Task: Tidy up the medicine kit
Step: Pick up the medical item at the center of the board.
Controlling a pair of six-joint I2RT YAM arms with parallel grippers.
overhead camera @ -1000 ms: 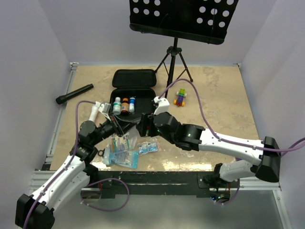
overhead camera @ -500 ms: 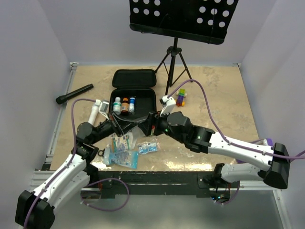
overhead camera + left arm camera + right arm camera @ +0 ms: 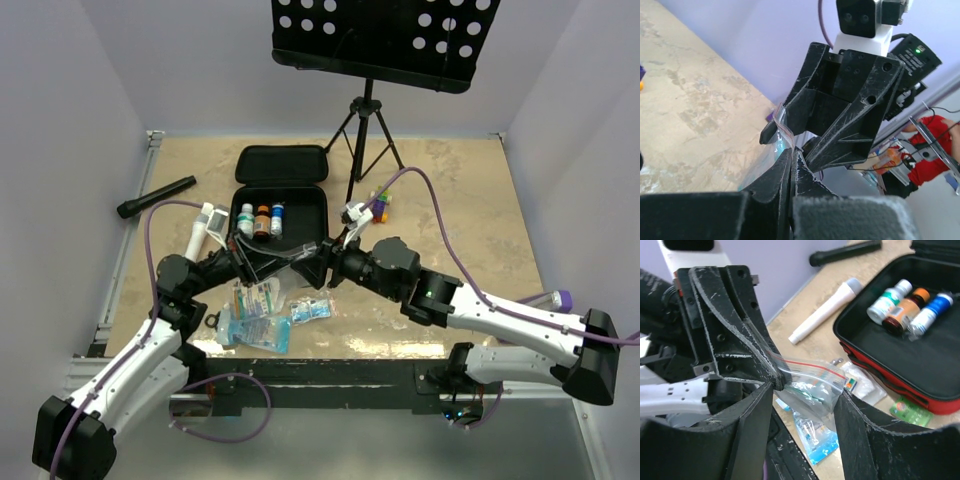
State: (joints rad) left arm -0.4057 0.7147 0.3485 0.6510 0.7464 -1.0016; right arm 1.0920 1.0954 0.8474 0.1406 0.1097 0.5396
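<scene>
Medicine kit (image 3: 305, 216), red, lies open; left hand (image 3: 791, 160) pinches bag (image 3: 810, 382), right hand (image 3: 804, 395) gapes.

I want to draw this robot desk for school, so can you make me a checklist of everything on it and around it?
Surface: beige marbled table.
Job's things: medicine kit open, three bottles inside; packets on the table in front; clear zip bag held up.
Clutter: black flashlight, white tube, colourful blocks.
Grippers: left gripper shut on the zip bag; right gripper open, a finger on either side of the bag.
Cables: purple cables loop over both arms.
Surroundings: lilac walls; black music stand at the back.
</scene>
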